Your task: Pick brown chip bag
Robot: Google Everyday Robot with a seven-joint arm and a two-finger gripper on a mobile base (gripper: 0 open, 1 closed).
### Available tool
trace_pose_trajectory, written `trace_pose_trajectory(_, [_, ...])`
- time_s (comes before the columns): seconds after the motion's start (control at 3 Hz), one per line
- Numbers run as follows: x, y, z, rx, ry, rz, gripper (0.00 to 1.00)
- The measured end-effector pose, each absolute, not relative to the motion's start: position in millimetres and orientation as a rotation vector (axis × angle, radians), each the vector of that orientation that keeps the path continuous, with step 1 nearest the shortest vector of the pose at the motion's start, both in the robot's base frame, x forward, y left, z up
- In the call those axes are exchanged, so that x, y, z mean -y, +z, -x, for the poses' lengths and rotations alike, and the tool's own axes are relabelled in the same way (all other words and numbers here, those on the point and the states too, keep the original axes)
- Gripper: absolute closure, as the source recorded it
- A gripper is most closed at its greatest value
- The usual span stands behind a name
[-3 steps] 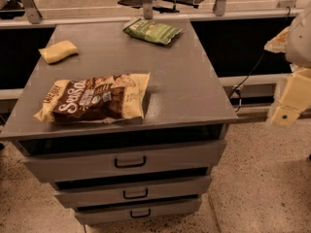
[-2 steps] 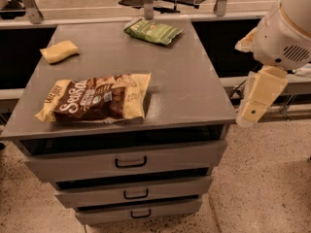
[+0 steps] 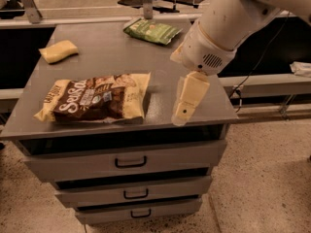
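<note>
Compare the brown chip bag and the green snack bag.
The brown chip bag is bigger than the green snack bag. Brown lies near the front edge, green at the back. The end effector hangs beside the brown one. Both lie flat on the cabinet top.

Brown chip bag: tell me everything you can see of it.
The large crinkly brown chip bag has a dark brown centre with big white lettering and cream-yellow ends. It looks like glossy plastic film and seems unopened. It lies flat, label up, long side running left to right, on the front left part of the grey cabinet top, close to the front edge. Only that top touches it. The cream two-finger gripper hangs to its right over the front right area, apart from the bag.
</note>
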State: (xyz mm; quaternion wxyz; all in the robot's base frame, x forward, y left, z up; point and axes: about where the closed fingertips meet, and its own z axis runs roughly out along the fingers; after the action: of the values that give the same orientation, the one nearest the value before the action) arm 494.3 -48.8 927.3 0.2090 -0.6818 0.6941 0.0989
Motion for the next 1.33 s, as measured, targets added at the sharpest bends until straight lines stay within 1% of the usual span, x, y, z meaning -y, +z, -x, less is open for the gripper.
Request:
trace_pose_trajectory(0.33, [-4.0, 917.4, -497.5, -1.846, 0.361, 1.920, 0.00])
trace_pose_trajectory(0.67, [-41.9, 909.6, -505.9, -1.783, 0.390, 1.908, 0.00])
trace_pose_trajectory(1.0, [-65.0, 897.3, -525.3, -1.762, 0.368, 1.865, 0.00])
trace_pose_trajectory(1.33, [-77.1, 881.4, -543.7, -1.776, 0.352, 1.828, 0.13])
